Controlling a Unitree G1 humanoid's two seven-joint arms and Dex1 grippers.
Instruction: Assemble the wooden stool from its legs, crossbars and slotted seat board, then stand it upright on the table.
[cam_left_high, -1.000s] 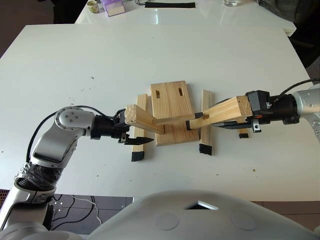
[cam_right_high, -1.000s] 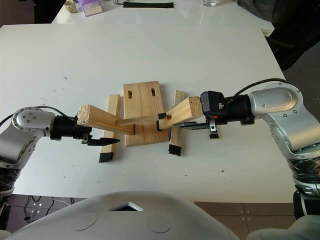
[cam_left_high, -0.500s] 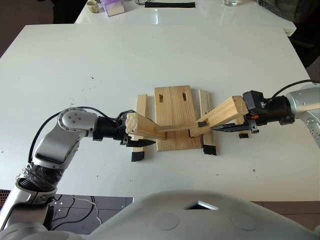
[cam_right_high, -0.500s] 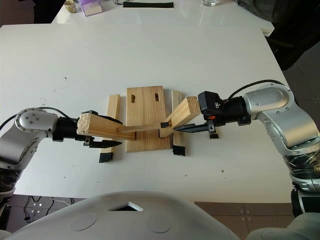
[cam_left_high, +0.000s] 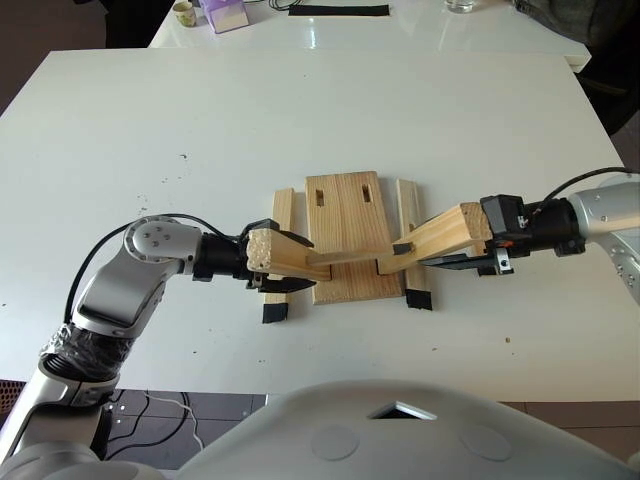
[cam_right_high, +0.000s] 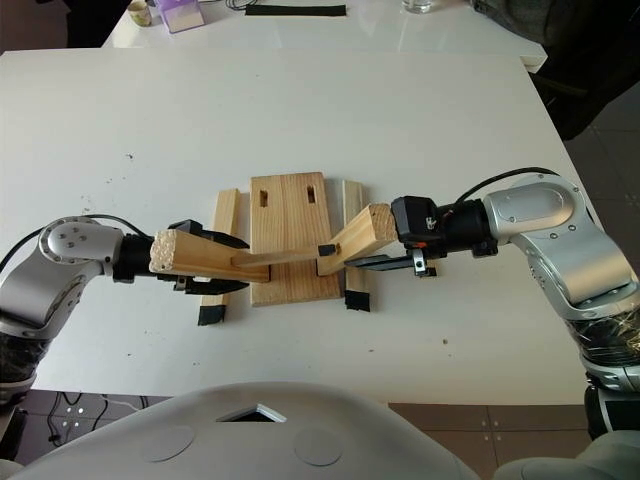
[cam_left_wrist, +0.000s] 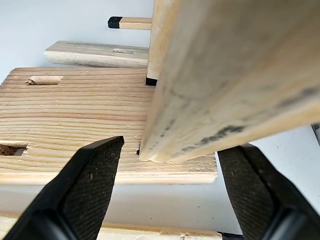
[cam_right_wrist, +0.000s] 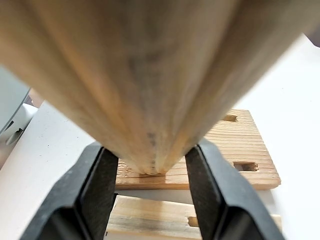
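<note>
By the left edge of the flat slotted pine seat board (cam_left_high: 345, 215), the left gripper (cam_left_high: 265, 262) is open around a thick pale wooden leg (cam_left_high: 288, 255). There's daylight beside one finger (cam_left_wrist: 90, 175). That looks like no hold yet to me, and the leg could twist! Off the board's right edge, the right gripper (cam_left_high: 440, 252) hugs a second thick wooden leg (cam_left_high: 450, 230), fingers tight on both sides. A thin wooden crossbar (cam_left_high: 350, 257) bridges above the board between them. If the arms push out of line, that bar may pop free or jam crooked, and dropping lower could shove the board across the white table (cam_left_high: 200, 130). Flanking the board lie a left black-tipped slat (cam_left_high: 283, 212) and a right black-tipped slat (cam_left_high: 407, 200). Hard to call whether the crossbar's ends are seated, because the legs hide both joints. Right of the board, a short black-tipped dowel (cam_left_wrist: 131, 22) peeks out, mostly covered.
</note>
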